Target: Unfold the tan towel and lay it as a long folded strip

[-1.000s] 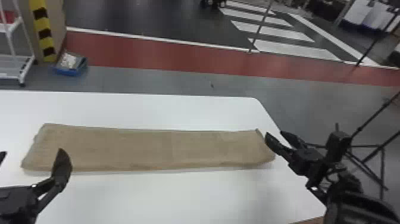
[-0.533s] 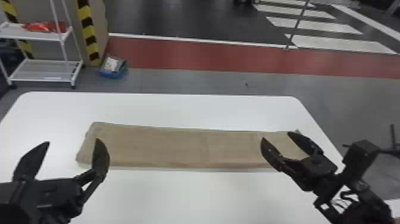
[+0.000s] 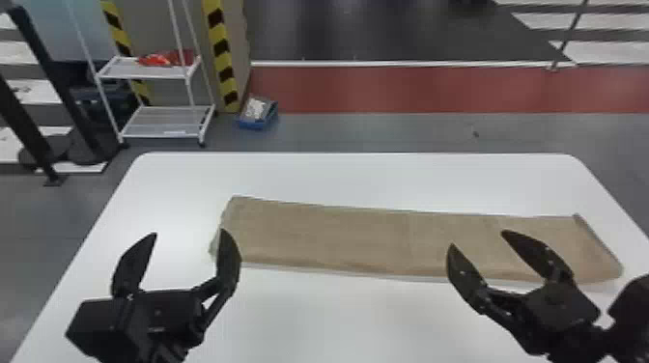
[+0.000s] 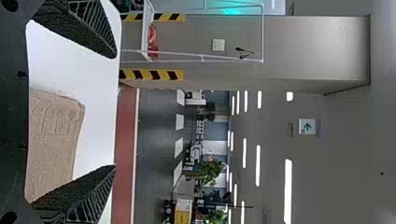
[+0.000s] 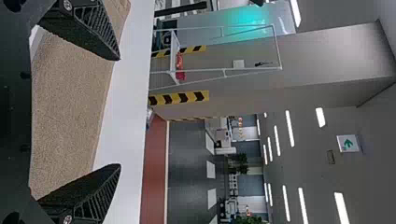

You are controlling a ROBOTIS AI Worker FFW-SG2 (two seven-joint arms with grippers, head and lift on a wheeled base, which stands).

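Note:
The tan towel [image 3: 367,236] lies flat on the white table as a long strip running left to right. In the head view my left gripper [image 3: 186,241] is open by the strip's left end, its right finger overlapping that end from this angle. My right gripper [image 3: 483,246] stands open in front of the right part of the strip. Seen from the left wrist, the left gripper [image 4: 114,112] has nothing between its spread fingers, with the towel [image 4: 53,140] beyond. From the right wrist, the right gripper [image 5: 120,112] is likewise empty, and the towel [image 5: 70,102] stretches behind its fingers.
The white table [image 3: 338,178] has rounded far corners. Past it on the floor are a white wire shelf [image 3: 164,120] and a blue box [image 3: 258,113], beside a striped pillar [image 3: 222,58]. Dark posts stand at the far left.
The head view has swung left, so the table and towel sit farther right in it. My open left gripper now stands nearer the middle of that view, and the towel's strip shape looks the same.

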